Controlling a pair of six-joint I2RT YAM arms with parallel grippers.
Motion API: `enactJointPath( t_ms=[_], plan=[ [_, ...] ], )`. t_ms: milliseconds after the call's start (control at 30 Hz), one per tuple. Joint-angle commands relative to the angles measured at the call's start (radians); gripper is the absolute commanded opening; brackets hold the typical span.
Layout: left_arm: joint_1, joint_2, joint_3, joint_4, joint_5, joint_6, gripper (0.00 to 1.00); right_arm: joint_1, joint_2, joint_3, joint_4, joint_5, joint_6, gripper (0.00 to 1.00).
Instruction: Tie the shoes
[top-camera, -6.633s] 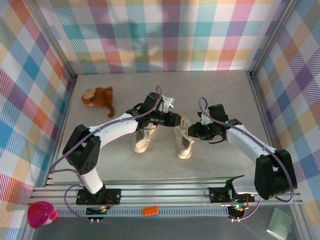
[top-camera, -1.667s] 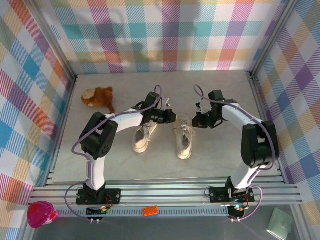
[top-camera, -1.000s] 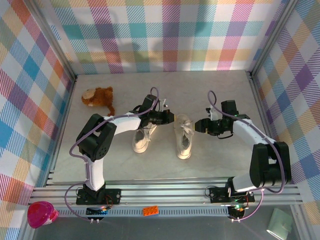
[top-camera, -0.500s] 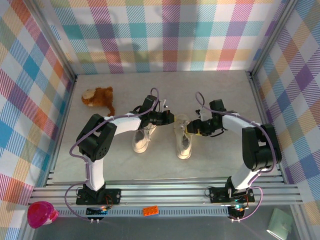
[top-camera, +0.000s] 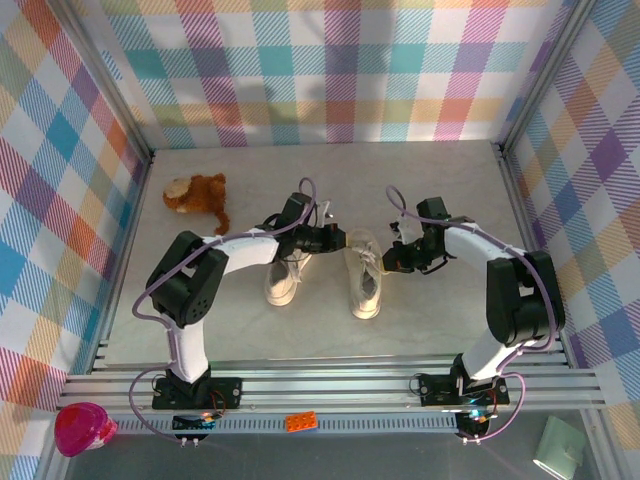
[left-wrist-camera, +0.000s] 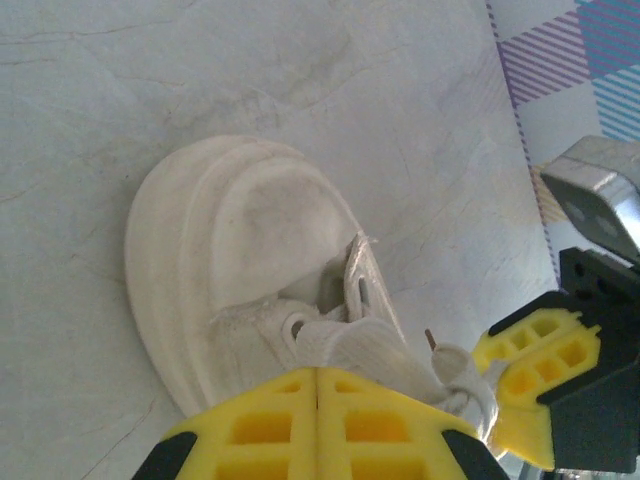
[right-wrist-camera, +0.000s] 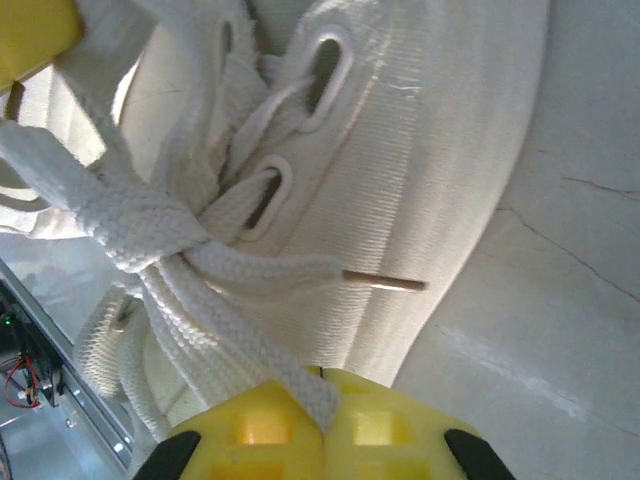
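in the top view the right-hand sneaker (top-camera: 366, 285) lies mid-table, toe toward 12 o'clock. the left gripper (top-camera: 340, 240) sits at its 11 o'clock and the right gripper (top-camera: 390, 258) at its 2 o'clock. both are clenched on the white lace (right-wrist-camera: 200, 300) just beside the eyelets. the left-hand sneaker (top-camera: 283, 280) lies at 9 o'clock of its mate, with a gap between them.
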Motion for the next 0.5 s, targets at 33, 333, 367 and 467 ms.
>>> enactJointPath(
  t_ms=[33,333,367,467],
  plan=[
    [-0.008,-0.053,-0.036,-0.047,-0.027,0.07,0.0,-0.011,0.01,0.037,-0.069,0.037,-0.015,0.0],
    [0.006,-0.113,-0.143,-0.065,-0.077,0.1,0.0,-0.011,0.021,0.027,-0.105,0.057,-0.032,0.0],
    [0.008,-0.124,-0.162,-0.066,-0.085,0.1,0.0,-0.011,0.024,0.023,-0.104,0.062,-0.032,0.0],
    [0.012,-0.155,-0.206,-0.07,-0.091,0.098,0.0,-0.011,0.035,0.026,-0.106,0.071,-0.033,0.0]
  ],
)
